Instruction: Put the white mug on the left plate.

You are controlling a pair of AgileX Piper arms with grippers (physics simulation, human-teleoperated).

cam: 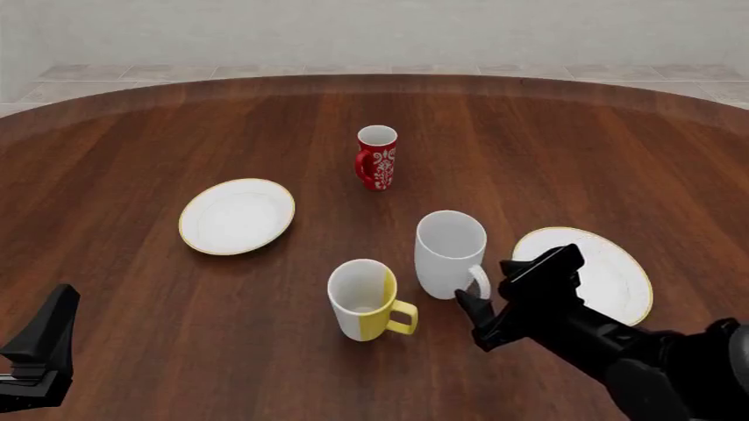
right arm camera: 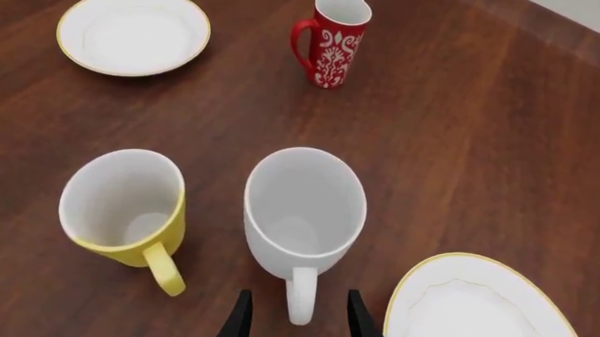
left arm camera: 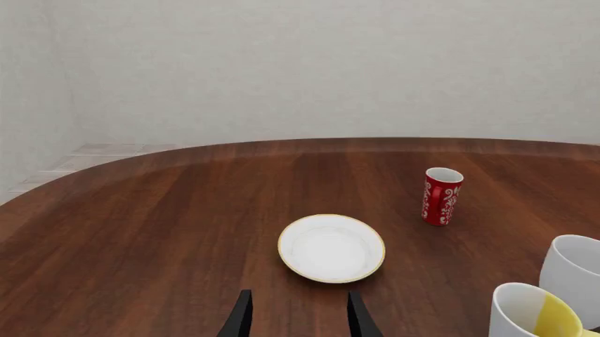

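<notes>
1. Two dark fingers of the right gripper (right arm camera: 294,316) stand apart with the white mug's loop handle (right arm camera: 301,303) between them, holding nothing as yet; whether either finger touches the handle I cannot tell. Judged from this, the step in hand is closing on that handle.
2. Close squarely across the handle, not at its tip, so the tall mug does not swing when lifted.
3. White mug (cam: 451,253) stands upright on the table (cam: 140,132), handle toward the right arm, just beside the right plate (cam: 615,272) and near the white-and-yellow mug (cam: 364,299). Lift straight up first; a sideways start could knock the yellow one.
4. Left plate (cam: 237,216) lies well apart, beyond the yellow mug, with the small red patterned mug (cam: 377,158) further back. Carry high over the yellow mug and set down at the plate's middle.
5. Left gripper (left arm camera: 295,319) hovers with fingers apart, holding nothing, facing the left plate; it should keep clear.
</notes>
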